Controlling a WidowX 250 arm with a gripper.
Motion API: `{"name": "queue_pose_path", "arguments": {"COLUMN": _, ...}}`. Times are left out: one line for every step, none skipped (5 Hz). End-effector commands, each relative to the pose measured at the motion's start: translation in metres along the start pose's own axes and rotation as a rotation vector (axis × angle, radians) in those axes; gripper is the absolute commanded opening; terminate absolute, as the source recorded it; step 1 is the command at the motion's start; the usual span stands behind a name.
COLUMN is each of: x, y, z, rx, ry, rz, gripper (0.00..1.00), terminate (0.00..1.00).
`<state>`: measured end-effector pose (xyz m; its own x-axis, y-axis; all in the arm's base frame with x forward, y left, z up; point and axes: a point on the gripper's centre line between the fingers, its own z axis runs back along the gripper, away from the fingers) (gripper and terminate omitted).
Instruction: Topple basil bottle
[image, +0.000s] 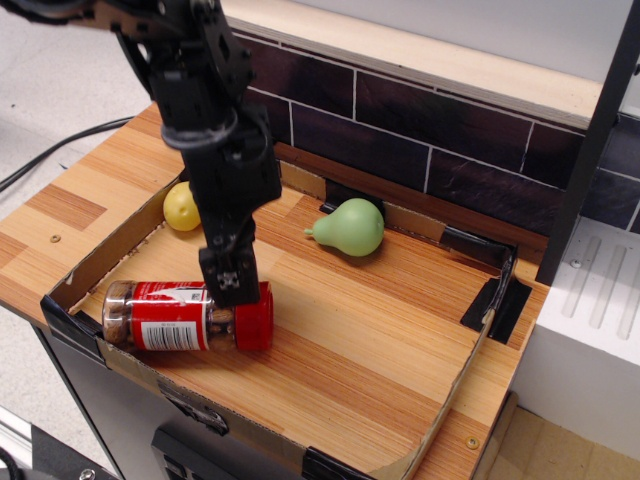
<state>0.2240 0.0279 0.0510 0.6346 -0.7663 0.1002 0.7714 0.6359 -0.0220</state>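
The basil bottle (165, 318) lies on its side near the front left corner of the cardboard tray (455, 385). It is a clear jar with a red-and-white label, and its red cap (256, 316) points right. My gripper (229, 282) hangs just above the bottle's neck, next to the cap, fingers pointing down. I see the fingers side-on as one black block, so the gap between them is hidden.
A yellow potato-like toy (183, 206) sits at the tray's back left, partly behind my arm. A green pear (349, 227) lies at the back middle. A dark tiled wall (430, 140) runs behind the tray, and a white appliance (590, 330) stands to the right.
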Motion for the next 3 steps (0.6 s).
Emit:
{"name": "queue_pose_path", "arguments": {"x": 0.0111, "y": 0.0228, "z": 0.0516, "rx": 0.1, "ry": -0.079, "rz": 0.143, "gripper": 1.0, "terminate": 0.0}}
{"name": "queue_pose_path", "arguments": {"x": 0.0111, "y": 0.0228, "z": 0.0516, "rx": 0.1, "ry": -0.079, "rz": 0.143, "gripper": 1.0, "terminate": 0.0}}
{"name": "queue_pose_path", "arguments": {"x": 0.0111, "y": 0.0228, "z": 0.0516, "rx": 0.1, "ry": -0.079, "rz": 0.143, "gripper": 1.0, "terminate": 1.0}}
